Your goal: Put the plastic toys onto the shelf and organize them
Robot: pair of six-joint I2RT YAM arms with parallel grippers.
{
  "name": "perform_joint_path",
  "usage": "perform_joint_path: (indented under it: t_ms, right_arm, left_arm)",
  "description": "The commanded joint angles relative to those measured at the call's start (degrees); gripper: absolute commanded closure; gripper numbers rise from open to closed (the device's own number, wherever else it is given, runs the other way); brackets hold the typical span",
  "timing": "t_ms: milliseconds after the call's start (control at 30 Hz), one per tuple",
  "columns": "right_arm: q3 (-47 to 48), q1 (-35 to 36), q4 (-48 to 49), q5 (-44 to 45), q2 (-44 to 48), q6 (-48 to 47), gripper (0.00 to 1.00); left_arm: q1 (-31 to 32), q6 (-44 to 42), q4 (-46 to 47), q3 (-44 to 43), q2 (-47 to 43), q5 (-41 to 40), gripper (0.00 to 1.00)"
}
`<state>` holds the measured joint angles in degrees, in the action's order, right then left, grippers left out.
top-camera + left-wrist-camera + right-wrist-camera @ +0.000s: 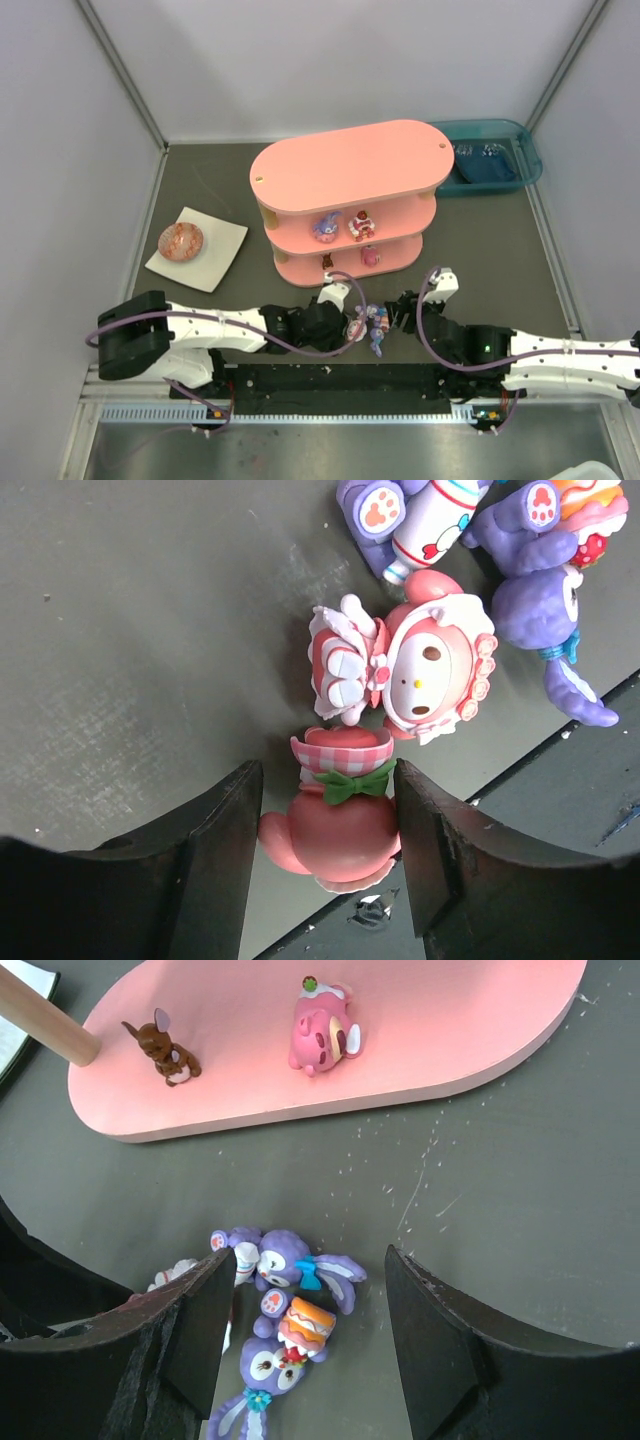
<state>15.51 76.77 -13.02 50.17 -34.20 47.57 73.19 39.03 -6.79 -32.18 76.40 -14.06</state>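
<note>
On the shelf (345,170) four toys (362,225) sit: two on the middle tier, two on the bottom. A handful more lie on the table (490,260) just in front. Left gripper (328,775) is part open, straddling a pink character figurine (335,840), fingers close against its sides; can't tell if it's gripped. Right gripper (310,1257) is open and empty over the purple bunnies (295,1260).

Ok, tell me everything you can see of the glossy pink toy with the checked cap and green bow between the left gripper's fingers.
The glossy pink plastic figurine has a rounded body, a frilled pink-and-white checked cap, a green bow and a stubby limb on one side. It lies on the dark grey table, between the black fingers of the left gripper, which sit close against both sides; a grip cannot be confirmed. Its cap meets the white-faced pink-bonneted figurine.
</note>
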Motion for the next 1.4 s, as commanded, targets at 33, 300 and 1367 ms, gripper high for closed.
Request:
perform_joint_path:
  t_ms: [33,300,1367]
  right_arm:
    - [-0.21,0.75,-0.08,1.59,0.45,-0.02,0.38]
    - [-0.3,0.66,-0.96,1.07,0.97,-0.02,0.38]
    - [0.49,-6.37,7.92,-17.21,-13.53,-1.25,0.29]
  left_arm:
    - [0.11,-0.97,-2.97,-3.41,2.95,-1.4,0.45]
    - [0.11,-0.53,-2.79,-4.64,3.93,0.18,0.87]
    - [-0.15,11.07,-3.85,8.54,-14.44,-7.56,1.0]
